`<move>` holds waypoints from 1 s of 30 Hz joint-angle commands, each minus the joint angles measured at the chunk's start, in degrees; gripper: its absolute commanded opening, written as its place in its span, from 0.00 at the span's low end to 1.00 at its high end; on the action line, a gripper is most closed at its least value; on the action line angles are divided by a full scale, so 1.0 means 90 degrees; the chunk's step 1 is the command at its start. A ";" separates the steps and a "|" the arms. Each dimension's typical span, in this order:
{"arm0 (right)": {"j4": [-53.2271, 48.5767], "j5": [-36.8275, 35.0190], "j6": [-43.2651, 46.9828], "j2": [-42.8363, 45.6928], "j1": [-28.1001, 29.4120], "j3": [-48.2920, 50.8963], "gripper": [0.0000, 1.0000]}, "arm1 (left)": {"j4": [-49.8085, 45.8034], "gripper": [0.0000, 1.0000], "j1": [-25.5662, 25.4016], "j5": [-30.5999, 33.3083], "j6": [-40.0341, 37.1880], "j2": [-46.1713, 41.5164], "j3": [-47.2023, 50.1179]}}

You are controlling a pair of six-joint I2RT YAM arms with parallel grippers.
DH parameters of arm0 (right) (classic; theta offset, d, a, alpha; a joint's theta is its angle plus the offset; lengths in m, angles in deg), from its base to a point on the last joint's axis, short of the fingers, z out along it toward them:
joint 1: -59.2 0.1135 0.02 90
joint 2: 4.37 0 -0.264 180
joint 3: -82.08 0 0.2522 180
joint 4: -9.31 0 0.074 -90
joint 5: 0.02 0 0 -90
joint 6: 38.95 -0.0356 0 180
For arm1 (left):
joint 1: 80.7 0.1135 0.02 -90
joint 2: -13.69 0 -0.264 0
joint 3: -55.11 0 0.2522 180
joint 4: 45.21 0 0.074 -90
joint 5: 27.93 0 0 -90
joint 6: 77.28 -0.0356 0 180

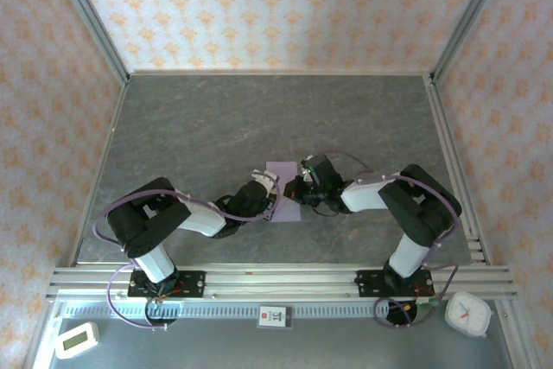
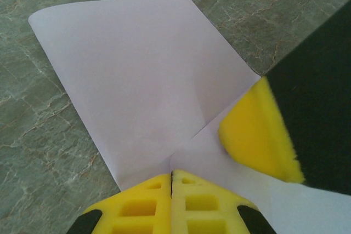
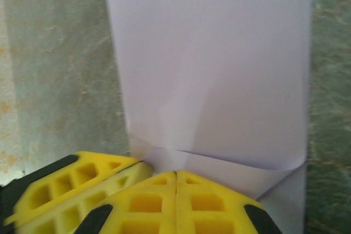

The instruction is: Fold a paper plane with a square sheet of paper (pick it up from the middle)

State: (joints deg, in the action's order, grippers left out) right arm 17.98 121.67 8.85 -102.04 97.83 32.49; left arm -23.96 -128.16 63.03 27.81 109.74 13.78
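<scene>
Fingers, left [image 2: 156,182]: clenched, pads pressed flat together, tips at the edge of the sheet; whether any paper is pinched cannot be told.
Square sheet of paper [image 2: 142,69]: pale lilac, lying on the worktop [image 2: 33,135] between the two arms, one flap folded over along a visible crease.
Fingers, right [image 3: 194,184]: clenched together, tips touching the sheet at the fold, just beside the left pair.

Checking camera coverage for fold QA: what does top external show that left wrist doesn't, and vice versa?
Top external: whole arms, their bases, patterned walls, a white clock. Left wrist: creases and a folded-over corner on the square sheet of paper, a yellow finger on it. Both: the sheet, grey table, the shut left tool and right tool meeting at it.
</scene>
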 commanded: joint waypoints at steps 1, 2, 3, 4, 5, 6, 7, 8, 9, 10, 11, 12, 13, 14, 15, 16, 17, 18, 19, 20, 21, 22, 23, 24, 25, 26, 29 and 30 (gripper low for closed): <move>0.0160 -0.0251 0.0066 -0.0232 0.0024 0.0013 0.00 | -0.0012 0.00 0.0076 0.0182 -0.0046 0.0095 0.0124; 0.0189 -0.0220 0.0060 -0.0274 0.0024 0.0035 0.00 | -0.0005 0.00 0.0076 0.0187 -0.0046 0.0093 0.0124; 0.0213 -0.0188 0.0047 -0.0291 0.0022 0.0061 0.00 | 0.0000 0.00 0.0071 0.0185 -0.0046 0.0088 0.0133; 0.0231 -0.0162 0.0038 -0.0274 0.0024 0.0084 0.00 | 0.0008 0.00 0.0082 0.0182 -0.0057 0.0081 0.0134; 0.0232 -0.0179 0.0031 -0.0225 0.0024 0.0094 0.00 | 0.0000 0.00 0.0082 0.0187 -0.0058 0.0075 0.0142; 0.0208 -0.0174 0.0022 -0.0149 0.0024 0.0103 0.00 | 0.0016 0.00 0.0086 0.0180 -0.0057 0.0061 0.0149; 0.0154 -0.0180 0.0034 -0.0073 0.0024 0.0091 0.00 | 0.0027 0.00 0.0092 0.0178 -0.0056 0.0060 0.0158; 0.0067 -0.0190 0.0068 0.0031 0.0024 0.0049 0.00 | 0.0032 0.00 0.0091 0.0178 -0.0062 0.0053 0.0163; -0.0036 -0.0227 0.0098 0.0125 0.0024 -0.0016 0.00 | 0.0036 0.00 0.0102 0.0171 -0.0056 0.0057 0.0175; -0.0118 -0.0258 0.0127 0.0216 0.0019 -0.0071 0.00 | 0.0042 0.00 0.0105 0.0172 -0.0056 0.0059 0.0180; -0.0232 -0.0306 0.0179 0.0294 0.0007 -0.0142 0.00 | 0.0055 0.00 0.0108 0.0165 -0.0056 0.0062 0.0183; -0.0365 -0.0362 0.0238 0.0364 -0.0004 -0.0219 0.00 | 0.0065 0.00 0.0101 0.0167 -0.0056 0.0064 0.0192; -0.0442 -0.0415 0.0278 0.0396 -0.0017 -0.0268 0.00 | 0.0071 0.00 0.0107 0.0160 -0.0049 0.0063 0.0196; -0.0519 -0.0444 0.0329 0.0437 -0.0047 -0.0311 0.00 | 0.0075 0.00 0.0116 0.0158 -0.0045 0.0060 0.0211; -0.0566 -0.0478 0.0361 0.0445 -0.0080 -0.0342 0.00 | 0.0085 0.00 0.0117 0.0158 -0.0045 0.0057 0.0219; -0.0586 -0.0508 0.0372 0.0441 -0.0114 -0.0347 0.00 | 0.0094 0.00 0.0116 0.0157 -0.0047 0.0055 0.0222; -0.0574 -0.0514 0.0369 0.0415 -0.0155 -0.0326 0.00 | 0.0096 0.00 0.0117 0.0158 -0.0039 0.0054 0.0227; -0.0550 -0.0503 0.0367 0.0358 -0.0173 -0.0307 0.00 | 0.0104 0.00 0.0117 0.0151 -0.0040 0.0052 0.0236; -0.0517 -0.0503 0.0365 0.0298 -0.0193 -0.0287 0.00 | 0.0105 0.00 0.0112 0.0154 -0.0037 0.0053 0.0241; -0.0491 -0.0532 0.0378 0.0219 -0.0209 -0.0242 0.00 | 0.0112 0.00 0.0117 0.0156 -0.0036 0.0052 0.0249; -0.0450 -0.0541 0.0381 0.0149 -0.0218 -0.0199 0.00 | 0.0119 0.00 0.0109 0.0153 -0.0027 0.0054 0.0251; -0.0395 -0.0534 0.0375 0.0064 -0.0230 -0.0158 0.00 | 0.0139 0.00 0.0112 0.0150 -0.0027 0.0058 0.0251; -0.0357 -0.0541 0.0381 -0.0025 -0.0230 -0.0116 0.00 | 0.0137 0.00 0.0116 0.0148 -0.0033 0.0054 0.0261; -0.0321 -0.0541 0.0380 -0.0103 -0.0240 -0.0078 0.00 | 0.0144 0.00 0.0115 0.0148 -0.0027 0.0065 0.0261; -0.0287 -0.0533 0.0382 -0.0157 -0.0240 -0.0046 0.00 | 0.0144 0.00 0.0119 0.0140 -0.0027 0.0065 0.0253; -0.0258 -0.0491 0.0373 -0.0190 -0.0240 -0.0023 0.00 | 0.0144 0.00 0.0115 0.0139 -0.0027 0.0063 0.0250; -0.0180 -0.0401 0.0324 -0.0076 -0.0240 0.0059 0.00 | 0.0139 0.00 0.0122 0.0138 -0.0036 0.0044 0.0251; -0.0197 -0.0381 0.0314 0.0009 -0.0235 0.0060 0.00 | 0.0134 0.00 0.0120 0.0134 -0.0036 0.0043 0.0251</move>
State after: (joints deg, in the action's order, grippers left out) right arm 16.89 118.45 11.26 -102.34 95.77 31.59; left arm -22.15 -127.77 63.66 27.81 109.74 14.96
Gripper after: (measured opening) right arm 0.045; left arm 0.062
